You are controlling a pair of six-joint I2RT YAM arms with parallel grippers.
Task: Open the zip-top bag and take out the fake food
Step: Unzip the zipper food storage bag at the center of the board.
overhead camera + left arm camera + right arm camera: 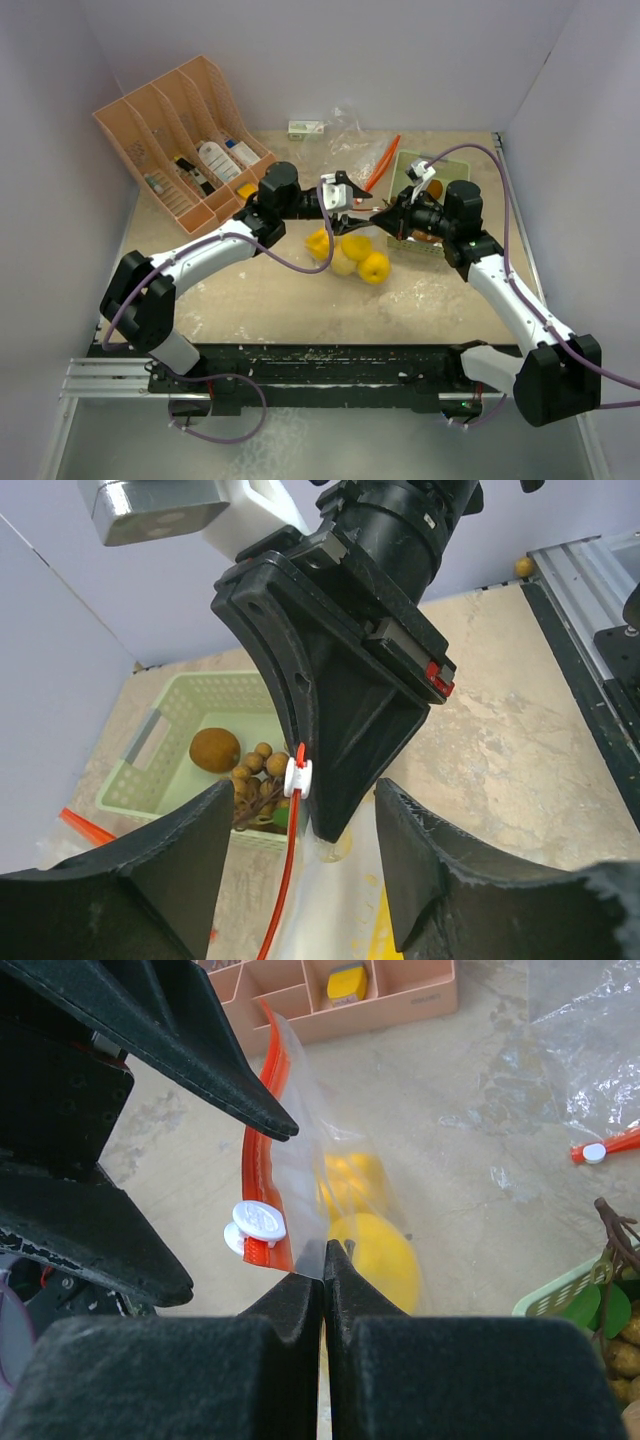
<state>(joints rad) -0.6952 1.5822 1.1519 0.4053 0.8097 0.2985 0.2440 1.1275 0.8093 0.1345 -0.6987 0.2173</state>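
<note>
Pinch: right end effector (pixel 324 1285) pressed together on clear film of zip-top bag (pixel 300 1150), just beside red zip (pixel 255 1150). We see left end effector (pixel 305 800) spread, white slider (pixel 298 774) near gap between its fingers (pixel 130 880). Yellow fake food (pixel 372 267) inside bag at centre of surface (pixel 300 300); brown pieces (pixel 215 750) in green basket (pixel 150 780)

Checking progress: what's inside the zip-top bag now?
Yellow fake food shows through the clear zip-top bag, at least two pieces. The right pincer, shut on the bag, covers its lower part, so others may be hidden.
</note>
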